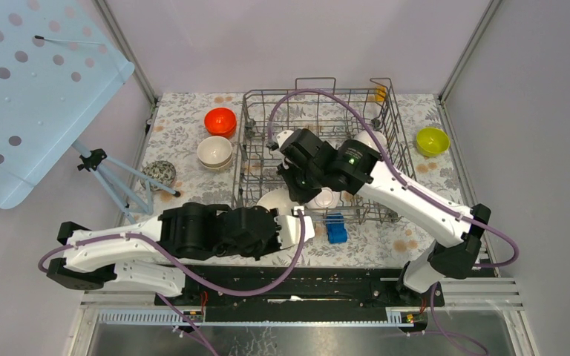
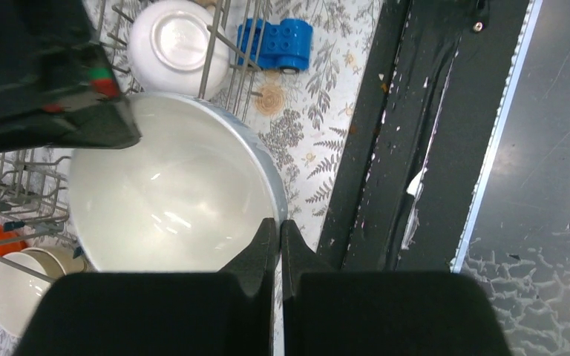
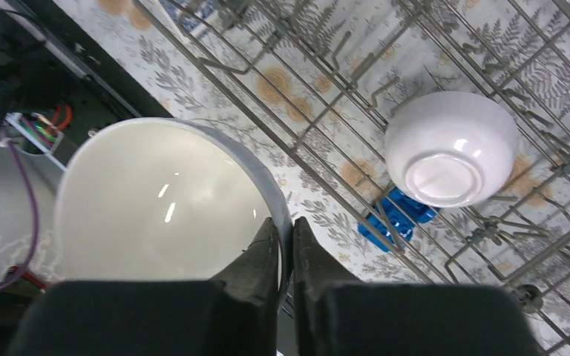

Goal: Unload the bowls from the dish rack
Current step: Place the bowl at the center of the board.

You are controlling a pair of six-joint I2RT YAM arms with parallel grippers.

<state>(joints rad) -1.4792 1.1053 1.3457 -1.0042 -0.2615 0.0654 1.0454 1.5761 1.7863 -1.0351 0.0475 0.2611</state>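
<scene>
Bowl (image 2: pixel 171 193) — large, white, rim pinched by left tool (image 2: pixel 278 239), right tool (image 3: pixel 286 239)

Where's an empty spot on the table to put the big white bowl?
Bare cloth right of the rack, between the green bowl and the right arm. Also in front, between the blue car and that arm. Left of the rack is crowded: orange bowl, beige bowls, ball.
</scene>
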